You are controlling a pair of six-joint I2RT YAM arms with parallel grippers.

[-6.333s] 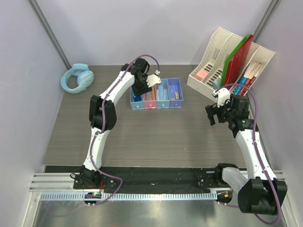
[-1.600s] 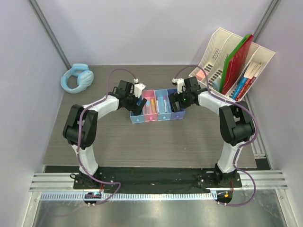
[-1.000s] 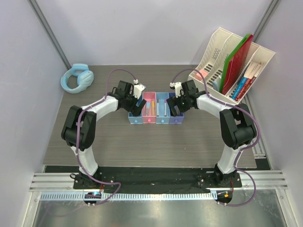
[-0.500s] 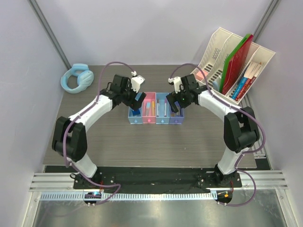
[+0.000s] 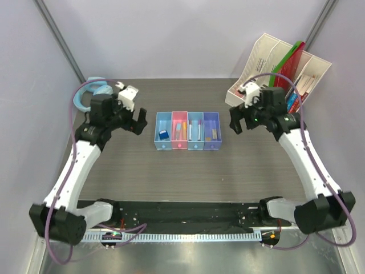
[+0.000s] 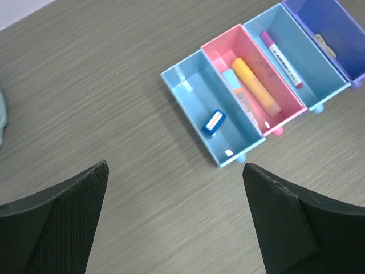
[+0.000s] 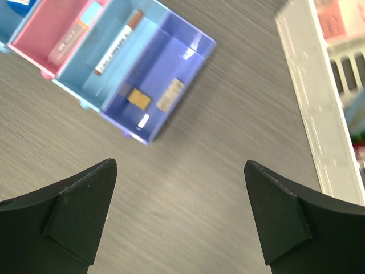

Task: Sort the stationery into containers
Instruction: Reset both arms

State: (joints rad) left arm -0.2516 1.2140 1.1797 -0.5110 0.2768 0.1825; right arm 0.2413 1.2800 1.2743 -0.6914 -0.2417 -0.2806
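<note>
Left tool (image 5: 130,119): jaws spread wide, nothing between them. It hangs over bare tabletop (image 5: 188,177) just left of the row of containers (image 5: 187,148). Right tool (image 5: 242,117): equally wide and empty, over the tabletop between the row's right end and the cream file organiser (image 5: 259,54). Each tool stands apart from its own end of the row, which is judged a stand-off posture that leaves the bins unobstructed.

Contents, left to right:
- left blue bin (image 6: 191,94): blue block (image 6: 214,121), alone
- pink bin (image 6: 219,52): yellow marker (image 6: 255,85) with the pale blue tube (image 6: 231,77) beside it, plus a slim item that cannot be made out
- second blue bin (image 6: 308,57): two white pens (image 6: 281,58) lying lengthwise
- purple bin (image 7: 177,54): gold clip (image 7: 138,98) and grey eraser (image 7: 170,94), side by side

Items appear grouped by kind, with long pieces laid along the bins to fit. Every loose piece in view sits inside a bin, so the sorting is judged done or nearly so.
</note>
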